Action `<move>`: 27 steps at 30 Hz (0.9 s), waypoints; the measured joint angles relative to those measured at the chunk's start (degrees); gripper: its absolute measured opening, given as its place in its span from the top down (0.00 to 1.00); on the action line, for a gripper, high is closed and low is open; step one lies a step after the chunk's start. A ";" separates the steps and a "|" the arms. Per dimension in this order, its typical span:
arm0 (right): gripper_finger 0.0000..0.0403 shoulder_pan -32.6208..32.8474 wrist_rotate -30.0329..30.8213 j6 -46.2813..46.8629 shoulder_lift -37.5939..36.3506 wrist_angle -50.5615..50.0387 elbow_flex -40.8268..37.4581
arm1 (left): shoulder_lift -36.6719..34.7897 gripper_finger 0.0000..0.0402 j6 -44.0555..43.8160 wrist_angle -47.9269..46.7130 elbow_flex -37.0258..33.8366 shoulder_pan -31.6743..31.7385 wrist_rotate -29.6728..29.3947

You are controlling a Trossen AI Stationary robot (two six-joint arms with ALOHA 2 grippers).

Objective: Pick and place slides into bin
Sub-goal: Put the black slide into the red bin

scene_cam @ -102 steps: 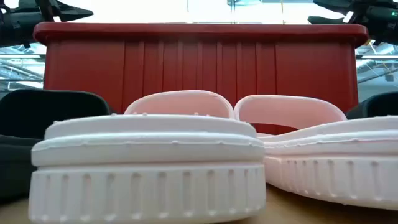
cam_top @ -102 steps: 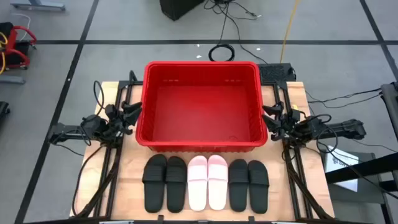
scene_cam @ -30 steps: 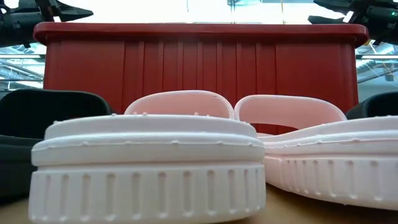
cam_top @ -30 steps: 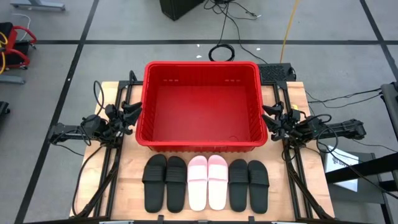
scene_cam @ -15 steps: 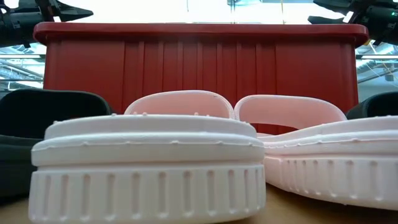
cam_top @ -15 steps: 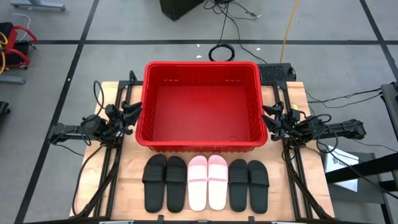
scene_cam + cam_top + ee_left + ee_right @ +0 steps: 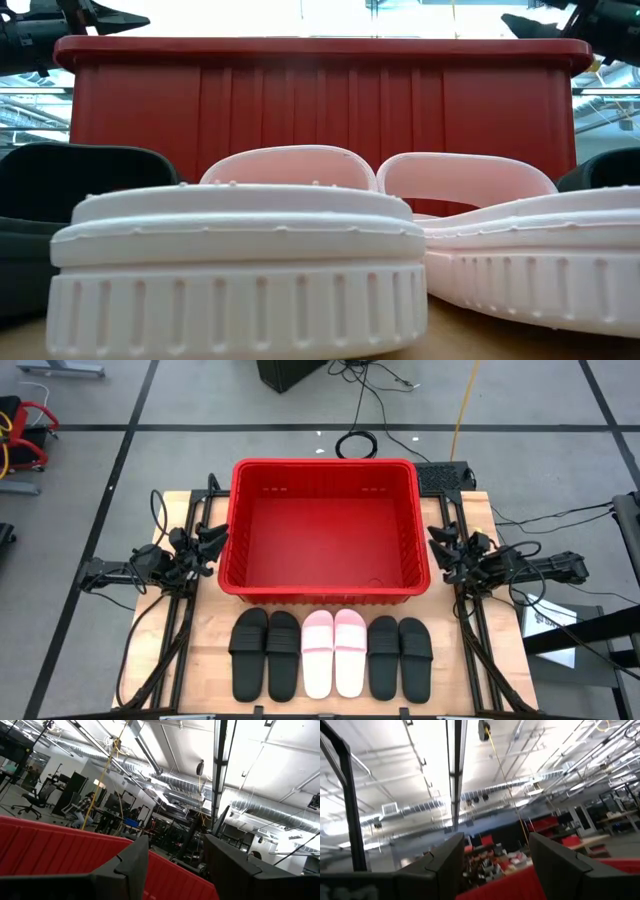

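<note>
Slides, four black foam point(image 7: 265, 653) and two pale pink point(image 7: 334, 652), lie in a row at six o'clock of the bright red plastic slotted bin point(image 7: 324, 589). They look light and springy; I would pinch a strap. My left gripper point(image 7: 213, 540) at nine and right gripper point(image 7: 441, 546) at three hang with jaws apart, empty.

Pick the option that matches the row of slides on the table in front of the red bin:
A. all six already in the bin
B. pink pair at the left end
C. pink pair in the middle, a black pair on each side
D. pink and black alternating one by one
C: in the high view the two pink slides lie side by side between black slides, while the bin holds none.
</note>
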 joint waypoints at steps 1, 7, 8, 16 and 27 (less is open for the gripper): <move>0.47 0.00 0.00 0.00 0.02 1.07 0.00 | 0.00 0.54 0.00 0.01 0.00 -0.02 0.00; 0.47 0.00 0.00 5.15 0.00 5.43 0.00 | 0.00 0.54 -1.47 0.02 0.00 0.00 0.01; 0.47 -0.02 0.00 6.31 0.00 5.68 0.00 | 0.00 0.54 -2.59 0.01 0.00 -0.01 0.02; 0.47 0.00 0.00 13.77 0.00 6.79 0.00 | 0.00 0.54 -10.84 0.05 0.00 -0.02 -1.08; 0.47 0.00 0.08 14.97 0.00 8.90 0.00 | -0.02 0.54 -18.36 6.78 0.00 0.00 -1.28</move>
